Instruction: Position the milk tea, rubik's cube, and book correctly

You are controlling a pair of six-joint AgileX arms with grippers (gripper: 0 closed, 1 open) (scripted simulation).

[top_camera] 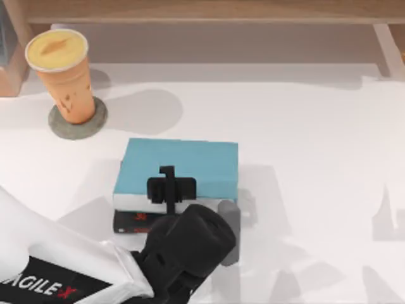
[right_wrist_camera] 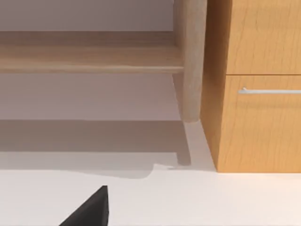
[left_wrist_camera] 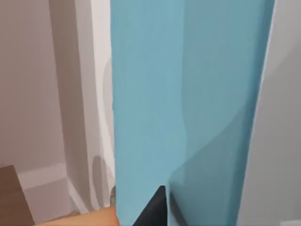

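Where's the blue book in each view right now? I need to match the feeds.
Top view: blue book lies mid-table on a black book, the left hand over its near edge.
Left wrist view: its blue cover runs from the top edge to the bottom.
Right wrist view: not in it.
Shared landmark: the milk tea, orange at the left wrist view's lower edge.

The counter (top_camera: 304, 126) looks smooth, matt white. The book (top_camera: 190, 164) has a plain matt light-blue cover with white paper page edges. The milk tea (top_camera: 63, 76) cup is translucent orange-tan plastic on a rough grey coaster (top_camera: 95, 120). The cabinet (right_wrist_camera: 258, 70) is grained wood with a metal handle (right_wrist_camera: 270, 91).
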